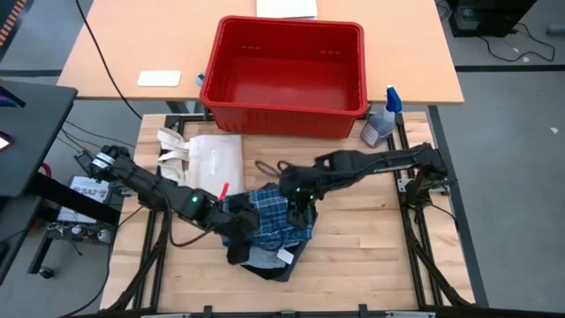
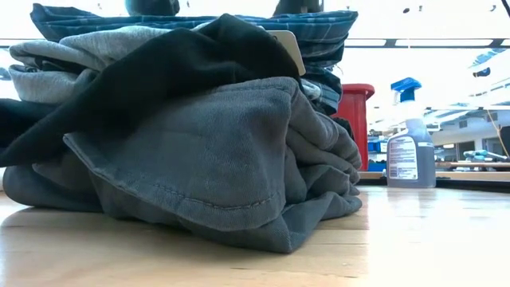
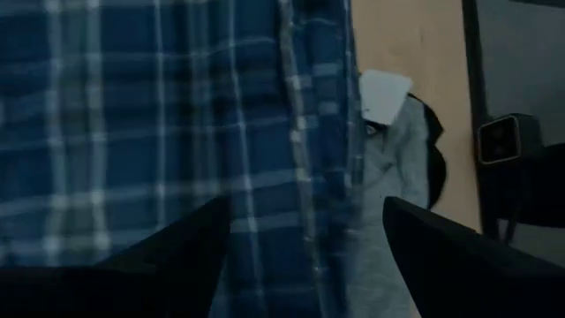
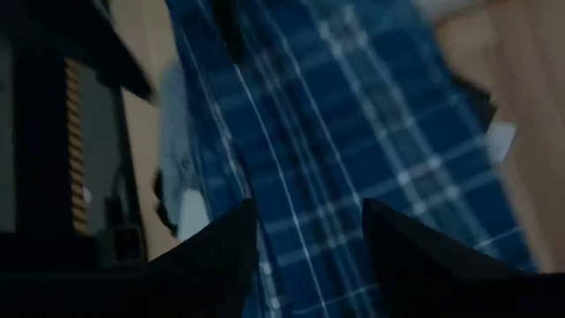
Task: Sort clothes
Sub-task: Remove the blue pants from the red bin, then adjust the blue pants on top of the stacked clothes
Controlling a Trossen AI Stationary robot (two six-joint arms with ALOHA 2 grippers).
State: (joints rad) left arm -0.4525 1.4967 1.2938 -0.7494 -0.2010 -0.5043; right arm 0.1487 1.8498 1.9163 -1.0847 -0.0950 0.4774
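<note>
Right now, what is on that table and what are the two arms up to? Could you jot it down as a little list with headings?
Pile: plaid piece on top, grey shorts and black piece beneath
Left gripper: open, above the pile's left side
Right gripper: open, above the pile's right side
Tote bag: flat, beside the pile
Red bin: behind the table, nothing in it
Spray bottle: upright, far right corner

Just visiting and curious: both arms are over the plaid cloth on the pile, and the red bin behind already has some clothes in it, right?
Not quite. In the high view the red bin is empty. The rest holds: both arms are over the plaid cloth on the pile.
</note>
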